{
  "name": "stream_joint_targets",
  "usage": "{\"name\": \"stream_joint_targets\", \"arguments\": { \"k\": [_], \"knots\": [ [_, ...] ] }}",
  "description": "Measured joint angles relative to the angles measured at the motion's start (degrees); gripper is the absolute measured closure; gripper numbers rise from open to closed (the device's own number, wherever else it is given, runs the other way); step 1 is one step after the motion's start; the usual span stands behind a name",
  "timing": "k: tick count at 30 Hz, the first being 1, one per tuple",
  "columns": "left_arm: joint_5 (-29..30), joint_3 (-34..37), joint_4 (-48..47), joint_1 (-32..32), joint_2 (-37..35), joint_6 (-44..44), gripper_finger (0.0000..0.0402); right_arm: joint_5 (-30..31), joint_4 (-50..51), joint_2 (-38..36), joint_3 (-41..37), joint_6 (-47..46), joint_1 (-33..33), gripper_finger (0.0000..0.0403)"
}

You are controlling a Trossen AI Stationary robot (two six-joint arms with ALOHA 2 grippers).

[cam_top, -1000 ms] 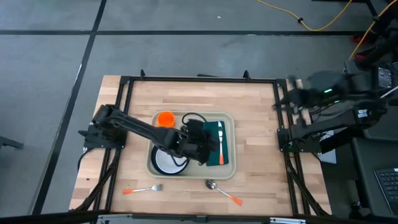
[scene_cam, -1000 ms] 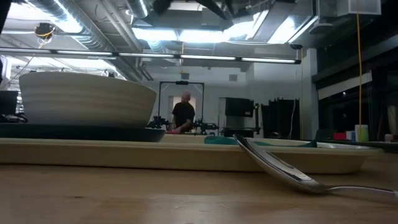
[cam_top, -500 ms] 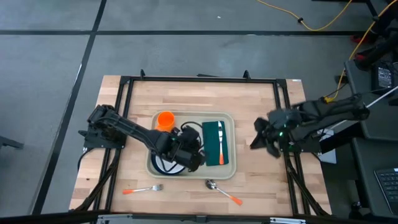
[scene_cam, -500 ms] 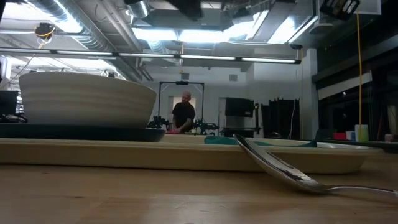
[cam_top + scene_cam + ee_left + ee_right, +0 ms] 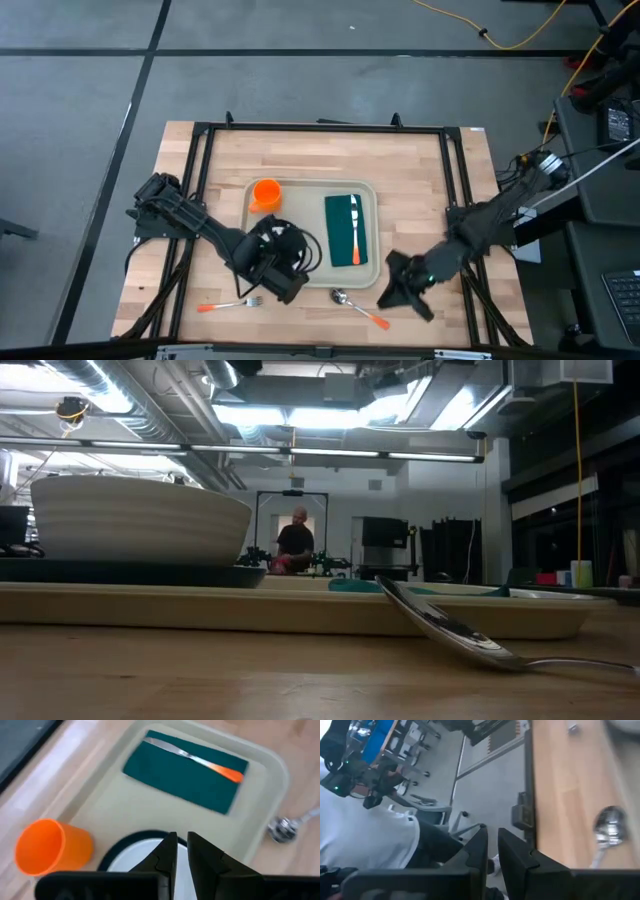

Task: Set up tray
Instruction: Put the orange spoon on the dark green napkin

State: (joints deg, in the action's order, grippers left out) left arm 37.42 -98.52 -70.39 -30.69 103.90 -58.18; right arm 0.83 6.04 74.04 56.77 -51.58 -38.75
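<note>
The pale beige tray (image 5: 305,205) lies mid-table. On it stand an orange cup (image 5: 265,193), a dark green napkin (image 5: 345,232) with an orange-handled utensil (image 5: 200,761) on top, and a dark teal plate (image 5: 130,572) carrying a white bowl (image 5: 140,518). My left gripper (image 5: 285,265) hovers shut above the bowl (image 5: 150,865) and hides it in the high view. My right gripper (image 5: 395,293), slightly open, hangs over the table just right of the tray's near right corner. It is close to the orange-handled spoon (image 5: 352,303), which lies on the wood with its bowl end (image 5: 450,632) raised against the tray rim.
An orange-handled fork (image 5: 230,304) lies on the wood near the table's near edge, left of the spoon. A dark metal frame (image 5: 320,128) runs around the table. A person (image 5: 295,542) stands far off in the room behind.
My left gripper has drawn back from beside the napkin toward the table's left and near side, and now stands over the bowl. My right arm has swung in from the table's far right edge toward the near edge, ending close to the spoon. The things on the tray have not moved.
</note>
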Motion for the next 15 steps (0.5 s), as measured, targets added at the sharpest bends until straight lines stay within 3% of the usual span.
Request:
{"name": "stream_joint_targets", "arguments": {
  "k": [9, 15],
  "knots": [
    [-1.4, 0.0, 2.1, -3.2, 0.0, 0.4, 0.036, 0.1, -2.5, 15.7, 4.5, -0.6, -2.4, 0.0353],
    [-1.5, 0.0, 2.6, -3.4, 0.0, -2.0, 0.0366, -0.5, 4.1, 24.9, 11.3, 2.4, -1.6, 0.0339]
  ]
}}
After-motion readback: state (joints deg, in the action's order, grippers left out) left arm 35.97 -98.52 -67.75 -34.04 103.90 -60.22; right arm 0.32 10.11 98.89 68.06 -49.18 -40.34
